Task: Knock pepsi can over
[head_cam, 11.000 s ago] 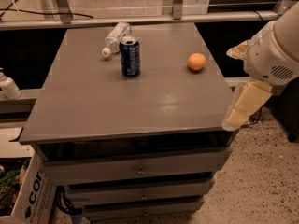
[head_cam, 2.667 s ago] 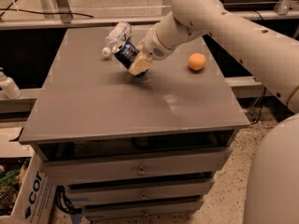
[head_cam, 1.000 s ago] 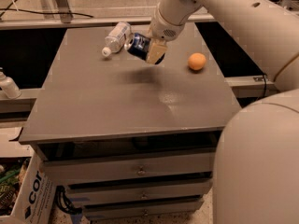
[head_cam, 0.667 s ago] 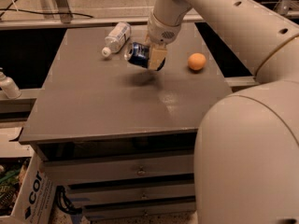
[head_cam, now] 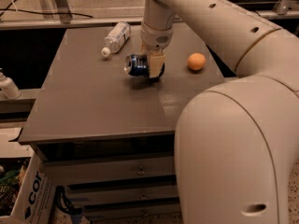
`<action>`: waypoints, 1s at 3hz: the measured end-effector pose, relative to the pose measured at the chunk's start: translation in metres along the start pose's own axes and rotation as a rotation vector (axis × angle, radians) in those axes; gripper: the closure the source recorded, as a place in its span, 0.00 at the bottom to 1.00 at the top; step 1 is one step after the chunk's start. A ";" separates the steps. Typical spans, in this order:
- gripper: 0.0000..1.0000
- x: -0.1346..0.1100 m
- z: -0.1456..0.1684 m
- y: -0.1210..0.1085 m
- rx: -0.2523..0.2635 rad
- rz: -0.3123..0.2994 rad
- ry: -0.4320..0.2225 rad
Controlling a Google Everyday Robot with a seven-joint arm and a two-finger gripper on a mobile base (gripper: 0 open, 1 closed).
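The pepsi can (head_cam: 136, 65), dark blue with a silver rim, lies on its side with its top facing left, at the middle back of the grey table (head_cam: 93, 106). My gripper (head_cam: 153, 68) reaches down from the arm above and is shut on the can's right end. Its tan fingers (head_cam: 157, 62) clasp the can. The can sits at or just above the tabletop, with a shadow under it.
A clear plastic bottle with a white cap (head_cam: 116, 38) lies at the back left of the table. An orange fruit (head_cam: 196, 61) sits to the right of the gripper. My arm's bulk (head_cam: 233, 148) fills the right foreground. Drawers are below the table, and a cardboard box (head_cam: 28, 195) is on the floor at left.
The can, upright at the start, is now on its side in my gripper. Over the last second the gripper and can moved slightly forward and down toward the tabletop.
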State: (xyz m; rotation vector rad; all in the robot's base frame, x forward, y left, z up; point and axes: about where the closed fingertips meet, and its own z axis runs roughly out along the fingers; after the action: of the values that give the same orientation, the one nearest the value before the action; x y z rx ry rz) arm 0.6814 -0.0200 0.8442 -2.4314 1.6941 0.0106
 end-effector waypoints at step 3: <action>0.12 0.003 0.003 0.002 -0.016 -0.002 0.020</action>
State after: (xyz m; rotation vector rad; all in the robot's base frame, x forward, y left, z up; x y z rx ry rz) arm 0.6807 -0.0232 0.8402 -2.4528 1.7071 -0.0002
